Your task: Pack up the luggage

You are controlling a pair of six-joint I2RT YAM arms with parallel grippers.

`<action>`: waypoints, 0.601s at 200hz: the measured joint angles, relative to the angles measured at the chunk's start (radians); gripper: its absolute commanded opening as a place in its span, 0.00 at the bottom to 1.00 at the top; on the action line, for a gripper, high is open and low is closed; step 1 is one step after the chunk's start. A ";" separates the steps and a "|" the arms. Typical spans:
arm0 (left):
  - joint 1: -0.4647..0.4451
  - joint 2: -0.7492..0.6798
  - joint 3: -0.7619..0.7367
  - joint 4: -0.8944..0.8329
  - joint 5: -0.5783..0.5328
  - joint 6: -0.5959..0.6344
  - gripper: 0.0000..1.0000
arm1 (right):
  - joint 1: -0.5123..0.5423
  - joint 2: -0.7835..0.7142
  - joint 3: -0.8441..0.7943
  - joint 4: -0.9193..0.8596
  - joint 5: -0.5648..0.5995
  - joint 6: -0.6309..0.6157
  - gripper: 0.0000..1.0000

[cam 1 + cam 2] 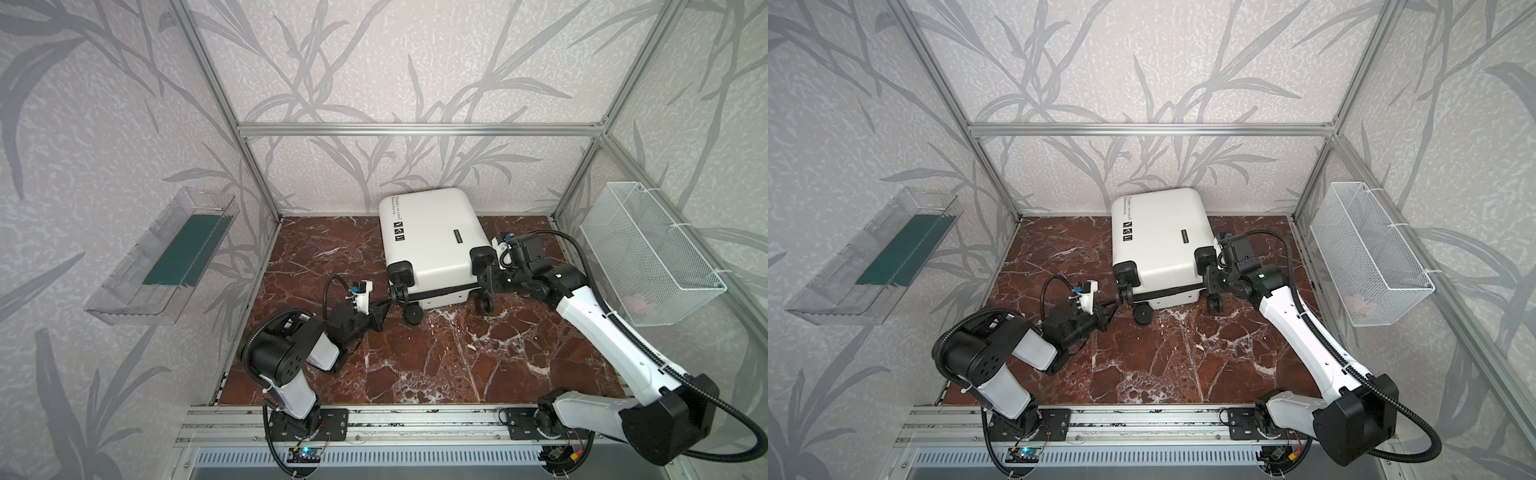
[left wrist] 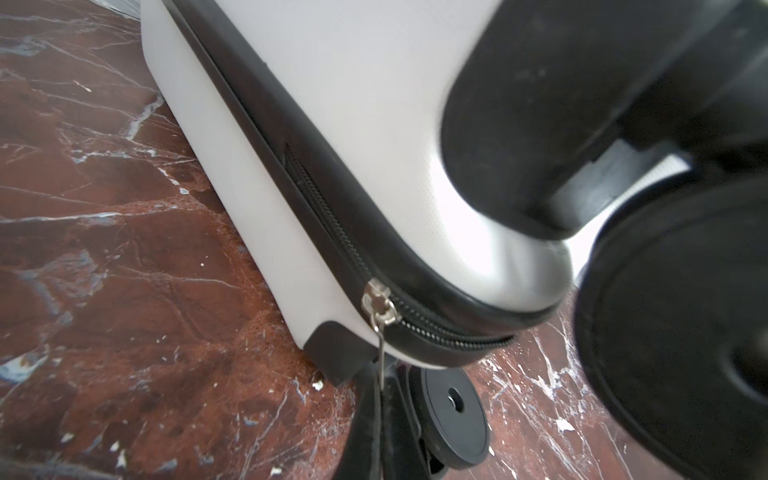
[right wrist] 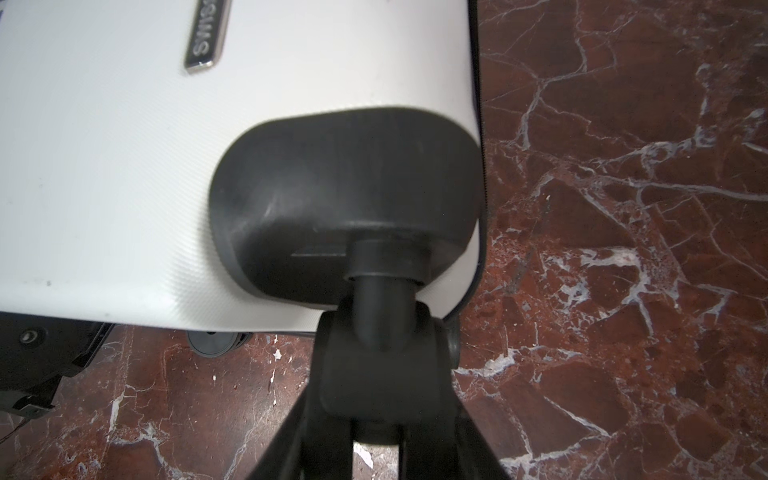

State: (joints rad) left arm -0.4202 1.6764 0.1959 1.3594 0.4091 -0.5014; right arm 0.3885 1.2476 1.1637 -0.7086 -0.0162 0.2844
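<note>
Pinching the zipper pull (image 2: 379,361) between closed fingers, the left gripper (image 2: 381,401) seemed engaged in the zipper step on the luggage (image 1: 428,241). The right gripper (image 3: 376,395) held a wheel caster (image 3: 374,357) clamped between its fingers. The next move likely called for a steady drag along the seam.

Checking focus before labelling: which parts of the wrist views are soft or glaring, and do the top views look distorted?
Left wrist view: zipper pull sharp, near wheel blurred, glare on the luggage corner. Right wrist view: caster soft, marble floor crisp. Both top views: frame posts splay, wide-angle.
</note>
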 measured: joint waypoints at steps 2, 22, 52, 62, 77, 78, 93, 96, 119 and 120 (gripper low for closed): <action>-0.001 -0.003 -0.002 -0.001 -0.001 0.000 0.00 | 0.000 0.000 0.000 0.000 0.000 0.000 0.00; -0.013 -0.043 -0.018 -0.024 -0.014 0.000 0.00 | -0.002 0.007 0.000 0.000 0.000 0.000 0.00; -0.043 -0.171 -0.010 -0.202 -0.031 0.023 0.00 | -0.005 0.015 0.000 0.000 0.000 0.001 0.00; -0.065 -0.222 0.004 -0.296 -0.046 0.043 0.00 | -0.006 0.015 0.000 0.001 0.001 0.002 0.00; -0.097 -0.285 0.028 -0.422 -0.069 0.085 0.00 | -0.008 0.015 0.000 0.002 0.000 0.003 0.00; -0.100 -0.290 0.031 -0.433 -0.071 0.089 0.00 | -0.008 0.015 0.000 0.002 0.000 0.003 0.00; -0.126 -0.332 0.054 -0.532 -0.087 0.129 0.00 | -0.009 0.015 0.000 0.004 0.000 0.006 0.00; -0.130 -0.339 0.059 -0.550 -0.090 0.137 0.00 | -0.009 0.015 0.000 0.004 0.000 0.007 0.00; -0.159 -0.363 0.083 -0.626 -0.104 0.181 0.00 | -0.009 0.015 -0.001 0.005 -0.003 0.013 0.00; -0.161 -0.364 0.084 -0.629 -0.106 0.183 0.00 | -0.009 0.015 -0.001 0.005 -0.003 0.013 0.00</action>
State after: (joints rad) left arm -0.5812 1.3125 0.2802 0.7300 0.3027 -0.3180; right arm 0.3798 1.2629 1.1629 -0.7040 -0.0196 0.2974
